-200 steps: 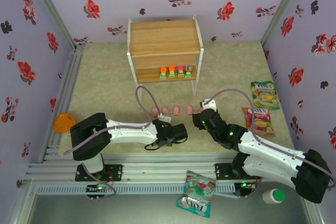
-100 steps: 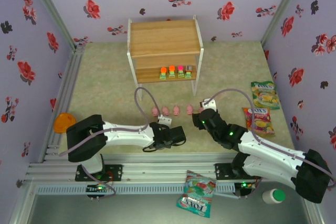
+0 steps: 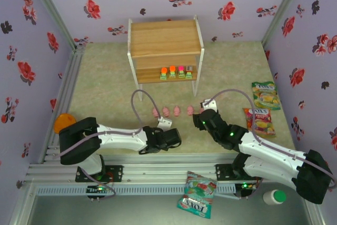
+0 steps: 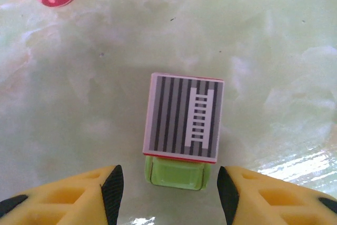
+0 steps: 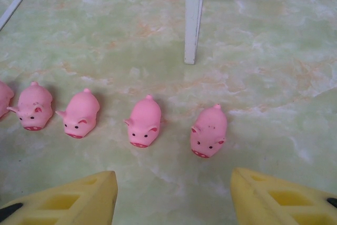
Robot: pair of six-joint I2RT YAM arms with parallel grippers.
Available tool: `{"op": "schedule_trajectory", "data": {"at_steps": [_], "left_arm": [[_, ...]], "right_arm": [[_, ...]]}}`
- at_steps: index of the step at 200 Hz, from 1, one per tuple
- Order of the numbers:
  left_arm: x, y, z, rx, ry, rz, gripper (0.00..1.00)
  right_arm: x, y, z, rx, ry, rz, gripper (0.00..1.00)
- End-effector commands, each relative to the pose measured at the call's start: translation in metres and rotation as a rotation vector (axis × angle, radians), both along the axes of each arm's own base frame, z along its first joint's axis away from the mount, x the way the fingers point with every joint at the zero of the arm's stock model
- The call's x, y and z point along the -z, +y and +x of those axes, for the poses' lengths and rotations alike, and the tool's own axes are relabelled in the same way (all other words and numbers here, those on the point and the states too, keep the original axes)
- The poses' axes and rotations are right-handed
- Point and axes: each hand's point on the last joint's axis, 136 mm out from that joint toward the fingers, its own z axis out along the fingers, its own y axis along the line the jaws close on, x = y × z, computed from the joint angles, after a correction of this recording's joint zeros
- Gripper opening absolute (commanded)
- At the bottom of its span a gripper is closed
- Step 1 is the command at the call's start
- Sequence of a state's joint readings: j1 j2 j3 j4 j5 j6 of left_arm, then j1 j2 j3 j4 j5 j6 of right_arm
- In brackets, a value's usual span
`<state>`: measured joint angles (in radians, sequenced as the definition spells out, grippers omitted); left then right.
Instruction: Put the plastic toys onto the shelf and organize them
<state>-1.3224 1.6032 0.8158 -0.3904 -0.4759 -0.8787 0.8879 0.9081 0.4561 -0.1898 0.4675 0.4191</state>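
Left fingers (image 4: pixel 63 196) stand apart at the bottom of the wrist frame, one on each side of the block (image 4: pixel 184 125) and touching it on neither side. The block (grey striped top with a white ladder mark, green base) sits mid-frame on the desk (image 4: pixel 274 35). Its base reaches back into the gap between the dark pads. Whether it stands upright or lies tipped I cannot tell. The spread looks set for a pinch across the base, since the block is centred in the gap with room on both sides.

Right fingers (image 5: pixel 68 198) are also apart and empty at the bottom of their frame. The pigs (image 5: pixel 145 121) run in a row across mid-frame just beyond them, snouts toward the camera, none touched. The two rightmost line up with the gap (probably the next picks). A white leg (image 5: pixel 194 17) rises at upper middle behind the row.

From above, the shelf (image 3: pixel 166 38) sits at upper middle with four blocks (image 3: pixel 176 71) lined along its lower board. The row leaves room for the grey one, which is likely why it is being lined up now.
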Motion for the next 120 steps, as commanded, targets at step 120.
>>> {"op": "schedule_trajectory", "data": {"at_steps": [120], "left_arm": [[0.0008,0.0012,0.0146,0.048,-0.063,-0.041,0.51]], "right_arm": [[-0.0005,-0.0037,0.0031,0.023,-0.012,0.003,0.59]]}}
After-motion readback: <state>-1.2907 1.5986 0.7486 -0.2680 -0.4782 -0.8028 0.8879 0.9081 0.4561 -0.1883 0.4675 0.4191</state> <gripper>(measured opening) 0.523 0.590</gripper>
